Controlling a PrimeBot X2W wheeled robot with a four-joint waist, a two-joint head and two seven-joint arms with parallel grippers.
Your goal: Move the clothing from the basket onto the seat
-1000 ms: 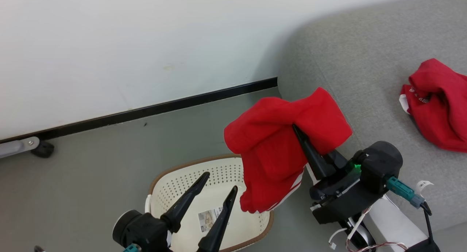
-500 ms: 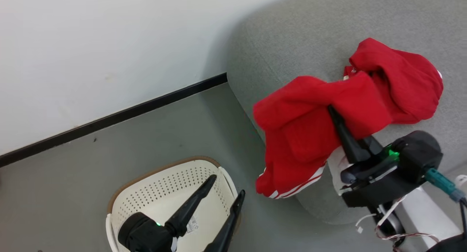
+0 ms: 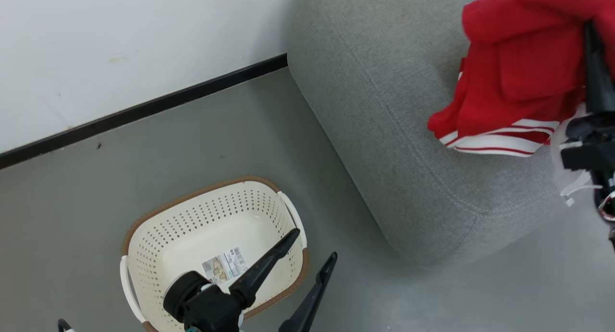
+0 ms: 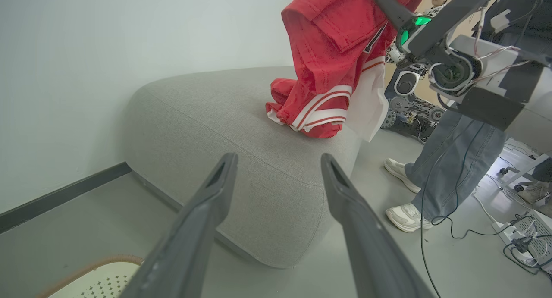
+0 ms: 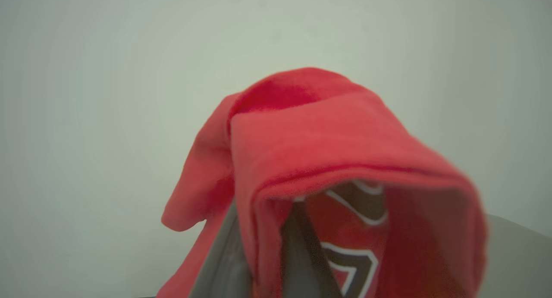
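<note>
Floor (image 3: 96,192) grey; wall (image 3: 120,34) white with black skirting (image 3: 144,108); seat (image 3: 384,106) grey woven.

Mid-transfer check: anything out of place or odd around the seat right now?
Yes: a person stands close beside the right gripper, with cables trailing by their shoes. The clothing hangs from its fingers near the seat's edge, not yet laid down.

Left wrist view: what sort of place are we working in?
Probably a robotics lab, not a home: cables trail across the grey floor, wheeled equipment stands beyond the seat, and a person stands by.
</note>
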